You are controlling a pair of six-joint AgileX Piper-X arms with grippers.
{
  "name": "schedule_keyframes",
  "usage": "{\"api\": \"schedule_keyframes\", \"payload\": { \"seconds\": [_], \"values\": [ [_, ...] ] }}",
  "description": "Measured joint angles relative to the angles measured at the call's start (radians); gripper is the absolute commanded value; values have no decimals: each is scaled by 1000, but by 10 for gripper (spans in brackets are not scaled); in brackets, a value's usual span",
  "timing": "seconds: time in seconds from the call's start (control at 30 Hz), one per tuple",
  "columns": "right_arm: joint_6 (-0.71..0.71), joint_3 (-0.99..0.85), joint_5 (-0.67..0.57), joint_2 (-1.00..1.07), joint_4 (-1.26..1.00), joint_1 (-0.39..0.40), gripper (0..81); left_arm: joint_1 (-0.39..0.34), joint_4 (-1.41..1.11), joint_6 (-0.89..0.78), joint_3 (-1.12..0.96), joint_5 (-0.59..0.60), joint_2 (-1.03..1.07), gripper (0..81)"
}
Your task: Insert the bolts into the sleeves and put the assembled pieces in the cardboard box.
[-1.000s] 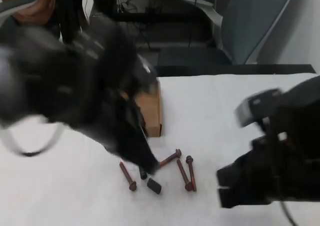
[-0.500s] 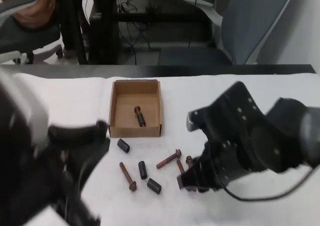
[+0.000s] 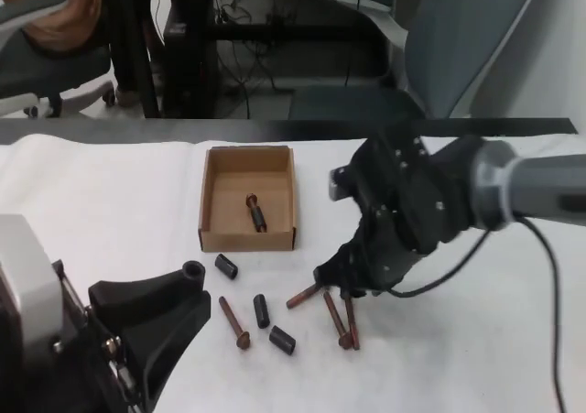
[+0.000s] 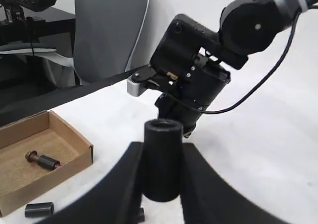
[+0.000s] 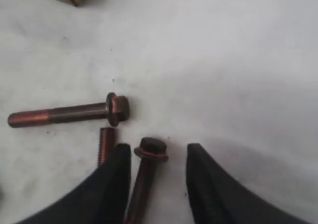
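At the lower left of the high view the left claw clamps a black sleeve with its hole end free, likely for insertion, while the right claw, open wide, straddles one bolt on the desk.

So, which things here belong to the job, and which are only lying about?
Job: cardboard box, assembled piece inside, four loose bolts, three loose sleeves, sleeve in left gripper.
Lying about: office chairs, cables at the back.
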Motion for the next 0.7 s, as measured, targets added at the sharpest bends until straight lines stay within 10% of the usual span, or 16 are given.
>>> {"api": "schedule_keyframes", "payload": {
  "seconds": [0.17, 0.3, 0.7],
  "values": [
    [0, -52, 4, 79, 47, 0, 344, 0, -2, 0, 0, 2, 0, 18],
    [-4, -69, 22, 87, 68, 0, 13, 0, -2, 0, 0, 2, 0, 18],
    [-106, -60, 46, -83, 94, 15, 6, 0, -143, -40, 128, 24, 37, 18]
  ]
}}
